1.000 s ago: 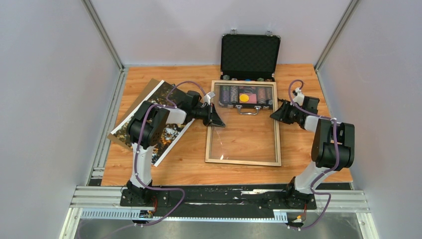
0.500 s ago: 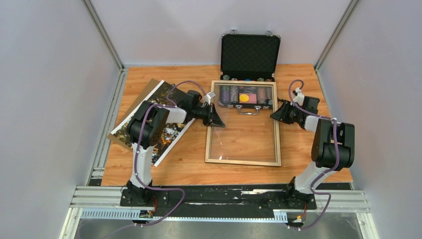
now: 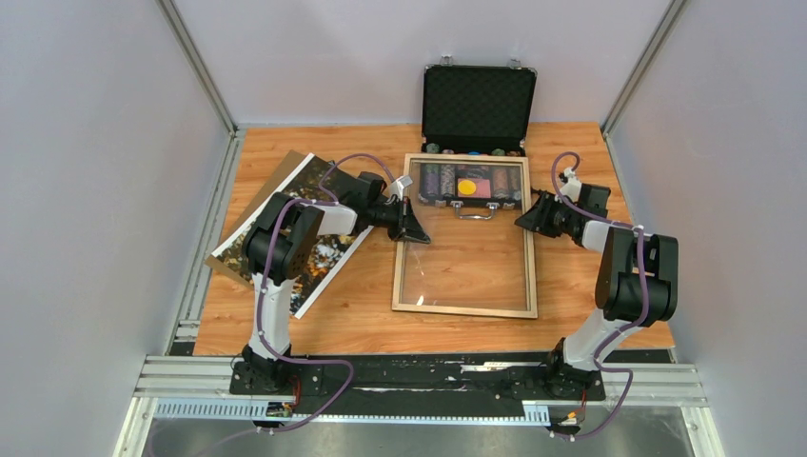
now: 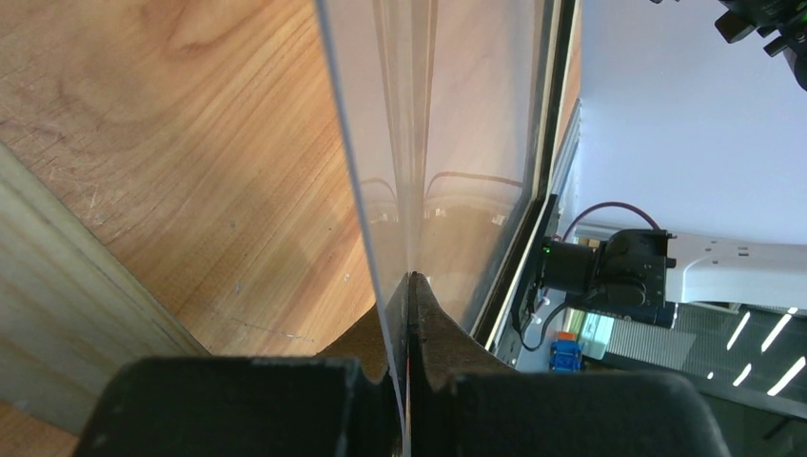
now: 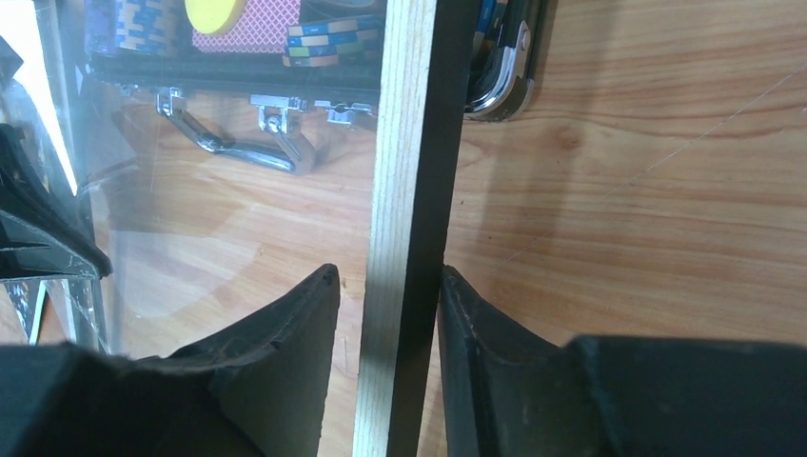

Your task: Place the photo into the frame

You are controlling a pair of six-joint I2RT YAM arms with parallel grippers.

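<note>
Black left tool [image 4: 410, 286] pinches clear sheet [image 4: 447, 143]; right tool [image 5: 387, 276] straddles the frame [image 5: 404, 143], unclamped.

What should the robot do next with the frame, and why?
Probably keep opening the right tool to let go of the side rail of the frame. Its fingers straddle that rail with a gap on one side, so the frame sits loose. The left tool pinches the clear sheet.
</note>
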